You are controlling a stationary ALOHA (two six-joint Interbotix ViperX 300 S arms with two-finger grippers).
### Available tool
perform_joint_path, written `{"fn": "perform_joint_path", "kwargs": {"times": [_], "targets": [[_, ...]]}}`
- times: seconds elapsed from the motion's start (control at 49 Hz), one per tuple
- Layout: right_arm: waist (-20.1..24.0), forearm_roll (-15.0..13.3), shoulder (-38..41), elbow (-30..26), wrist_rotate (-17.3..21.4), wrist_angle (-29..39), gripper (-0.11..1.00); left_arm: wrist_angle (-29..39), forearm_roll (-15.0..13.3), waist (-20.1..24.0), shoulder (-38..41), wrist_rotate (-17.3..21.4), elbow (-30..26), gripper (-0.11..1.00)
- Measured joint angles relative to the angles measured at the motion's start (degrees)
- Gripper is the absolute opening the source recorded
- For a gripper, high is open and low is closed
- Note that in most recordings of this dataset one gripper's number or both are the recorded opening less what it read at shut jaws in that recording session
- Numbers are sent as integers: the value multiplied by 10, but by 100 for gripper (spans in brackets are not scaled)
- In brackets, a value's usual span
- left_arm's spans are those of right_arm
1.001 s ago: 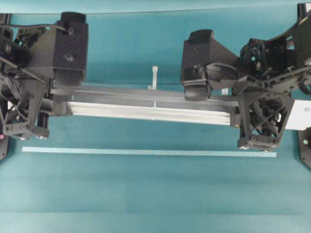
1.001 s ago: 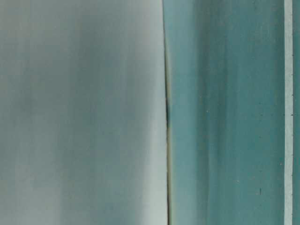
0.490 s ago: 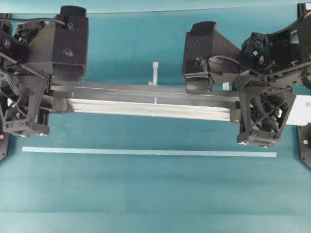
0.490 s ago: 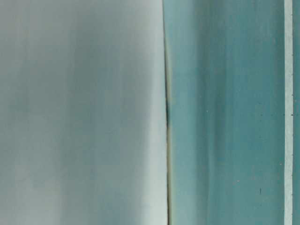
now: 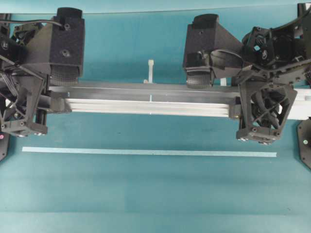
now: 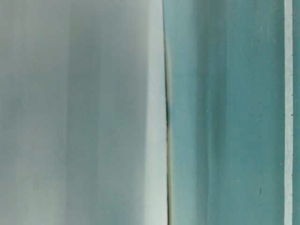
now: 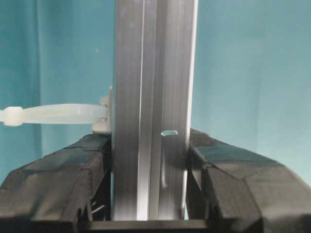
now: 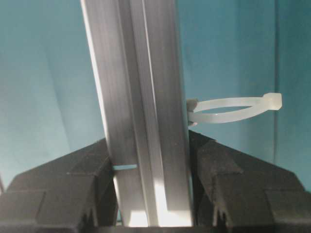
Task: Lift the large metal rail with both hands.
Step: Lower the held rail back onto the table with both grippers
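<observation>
The large metal rail [image 5: 146, 99] is a long silver grooved bar lying left to right and level in the overhead view, above the teal table. My left gripper [image 5: 49, 100] is shut on its left end and my right gripper [image 5: 238, 104] on its right end. In the left wrist view the rail [image 7: 150, 87] runs up between both black fingers [image 7: 87, 160], which press its sides; a white zip-tie tail [image 7: 53, 114] sticks out to the left. In the right wrist view the rail [image 8: 141, 87] is clamped the same way by the gripper [image 8: 150, 155], and a zip-tie loop [image 8: 233, 108] sticks out to the right.
A thin pale tape strip [image 5: 146, 152] lies on the teal surface in front of the rail. Another zip-tie tail [image 5: 150, 69] points away from the rail's middle. The table-level view is filled on its left by a blurred grey mass [image 6: 79, 112], with the tape strip [image 6: 288, 112] at its right edge.
The rail and both grippers have shifted toward the top of the overhead view. Its right end moved more, so the rail went from slanted to level. Both grips are unchanged.
</observation>
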Motion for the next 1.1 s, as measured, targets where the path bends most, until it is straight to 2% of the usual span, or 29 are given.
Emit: {"fn": "perform_joint_path", "kwargs": {"times": [0.163,0.286,0.653,0.858,1.103], "targets": [[-1,-1,-3,13,-2,-1,40,-12,0,-1,0,-1,11,36],[-5,-1,-5,61,-14,-18,40,-60,0,-1,-1,-2,64,36],[-11,-1,-9,221,-39,-169,40,-202,2,-1,-18,-4,241,36],[-11,-1,4,294,-43,-250,40,-267,2,-1,6,1,299,36],[-11,-2,30,352,-43,-344,40,-336,2,-2,40,-2,345,36]]}}
